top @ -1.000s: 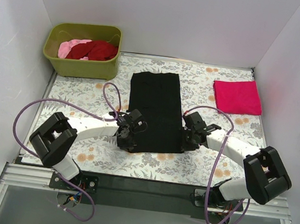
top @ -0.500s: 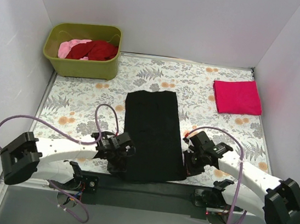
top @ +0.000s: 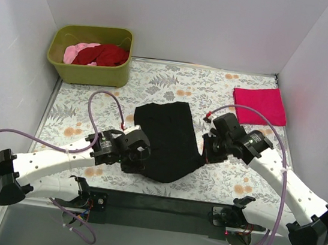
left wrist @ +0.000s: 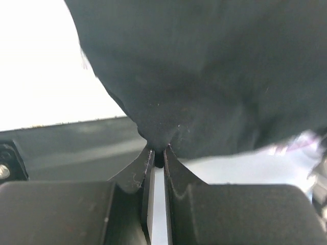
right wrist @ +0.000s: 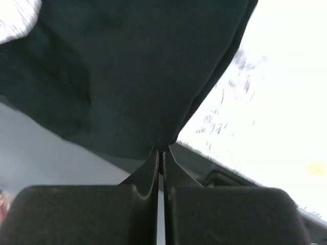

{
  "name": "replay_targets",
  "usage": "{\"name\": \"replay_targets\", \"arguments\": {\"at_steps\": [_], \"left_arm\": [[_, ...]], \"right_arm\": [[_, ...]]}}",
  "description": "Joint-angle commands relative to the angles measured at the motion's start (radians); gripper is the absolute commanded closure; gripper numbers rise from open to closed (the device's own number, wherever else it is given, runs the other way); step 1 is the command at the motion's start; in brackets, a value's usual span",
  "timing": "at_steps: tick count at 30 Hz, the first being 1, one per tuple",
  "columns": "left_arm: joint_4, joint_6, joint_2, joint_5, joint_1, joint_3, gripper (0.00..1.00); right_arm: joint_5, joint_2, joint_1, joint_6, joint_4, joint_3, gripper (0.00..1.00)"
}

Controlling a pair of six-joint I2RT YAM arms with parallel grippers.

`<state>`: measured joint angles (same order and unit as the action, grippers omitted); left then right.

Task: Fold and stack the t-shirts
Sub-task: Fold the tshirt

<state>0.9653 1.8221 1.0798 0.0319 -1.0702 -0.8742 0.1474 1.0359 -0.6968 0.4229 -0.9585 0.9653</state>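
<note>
T-shirt in black point(top: 168, 136) sits mid-worktop point(top: 88, 103), kinda rumpled. Left jaws are clamped tight on its near left corner, right jaws same on the near right one. Folded magenta-pink shirt point(top: 260, 105) lies far right. Dark red shirt point(top: 105, 55) and pale pink shirt point(top: 75, 54) are bunched in the olive tub point(top: 88, 74), far left.

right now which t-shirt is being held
The black t-shirt, mid-table: left pincer and right pincer are shut on it. The magenta t-shirt lies folded far right; the dark red t-shirt and pale pink t-shirt sit in the tub.
</note>
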Motion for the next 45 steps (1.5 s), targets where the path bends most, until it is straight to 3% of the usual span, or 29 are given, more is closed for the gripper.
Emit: {"name": "replay_targets", "arguments": {"at_steps": [1,6,10,19,37,45], "left_arm": [[0.092,0.037,0.031,0.261,0.015,-0.115,1.0],[0.046,-0.03,0.052,0.379,0.087,-0.204,1.0],[-0.045,-0.147,0.06,0.336,0.229,-0.213,1.0],[-0.221,-0.337,0.163,0.281,0.375,-0.246,1.0],[-0.52,-0.415,0.408,0.241,0.573,-0.166,1.0],[-0.643,-0.386,0.537,0.238,0.628,-0.098,1.0]], "right_arm": [[-0.098,0.091,0.008,-0.073,-0.048,0.153,0.99],[-0.114,0.245,0.046,-0.144,-0.045,0.372,0.99],[-0.095,0.349,0.082,-0.193,-0.046,0.498,0.99],[-0.051,0.522,0.158,-0.259,-0.039,0.664,0.99],[0.049,0.929,0.253,-0.352,0.024,0.955,0.99],[0.06,1.05,0.263,-0.357,0.165,0.911,0.99]]}}
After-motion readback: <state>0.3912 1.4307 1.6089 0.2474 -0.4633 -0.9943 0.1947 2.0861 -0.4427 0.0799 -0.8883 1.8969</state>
